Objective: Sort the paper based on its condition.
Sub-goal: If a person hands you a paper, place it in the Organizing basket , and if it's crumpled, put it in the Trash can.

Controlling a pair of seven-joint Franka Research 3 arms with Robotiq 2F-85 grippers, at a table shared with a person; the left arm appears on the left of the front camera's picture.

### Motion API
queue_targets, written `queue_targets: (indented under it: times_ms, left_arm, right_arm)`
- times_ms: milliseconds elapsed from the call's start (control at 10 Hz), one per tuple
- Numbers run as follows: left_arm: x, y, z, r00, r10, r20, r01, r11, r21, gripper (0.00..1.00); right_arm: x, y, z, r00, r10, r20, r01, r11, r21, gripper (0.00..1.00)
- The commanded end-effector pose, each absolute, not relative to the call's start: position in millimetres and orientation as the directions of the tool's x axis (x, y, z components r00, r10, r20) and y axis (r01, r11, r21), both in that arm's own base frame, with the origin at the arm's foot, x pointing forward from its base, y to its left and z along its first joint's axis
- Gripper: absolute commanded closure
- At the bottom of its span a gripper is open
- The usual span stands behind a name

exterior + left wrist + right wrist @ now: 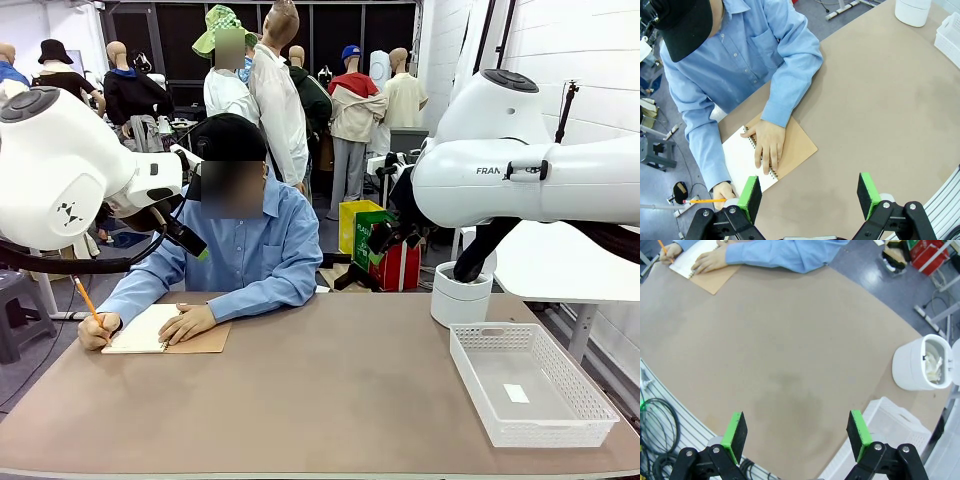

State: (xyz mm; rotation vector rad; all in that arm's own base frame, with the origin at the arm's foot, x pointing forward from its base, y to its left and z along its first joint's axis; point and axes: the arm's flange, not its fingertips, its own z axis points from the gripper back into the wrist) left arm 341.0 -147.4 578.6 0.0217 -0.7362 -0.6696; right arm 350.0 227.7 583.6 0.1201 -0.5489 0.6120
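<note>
Both stood spread and empty, your left hand (809, 196) and right hand (797, 435); the person (740, 65) was writing in the notebook (742, 157), so sorting likely waited on paper from it.

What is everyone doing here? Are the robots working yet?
Not yet. A person sits at the far side of the table, writing in a spiral notebook with an orange pencil, the other hand flat on the page. Both robot arms hang above the table. The left gripper and right gripper are open and hold nothing. The white basket sits at the robot's right.
</note>
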Motion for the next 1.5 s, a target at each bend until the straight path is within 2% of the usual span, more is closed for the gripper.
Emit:
queue_targets:
  times_ms: [0,1400]
  left_arm:
    - [340.8,-147.2,578.3,0.542,-0.574,0.613,0.558,0.792,0.248,0.00]
    - [340.8,-147.2,578.3,0.542,-0.574,0.613,0.558,0.792,0.248,0.00]
  right_arm:
    - [349.6,227.7,583.0,0.681,0.513,0.522,-0.575,0.816,-0.052,0.00]
    - [349.6,227.7,583.0,0.681,0.513,0.522,-0.575,0.816,-0.052,0.00]
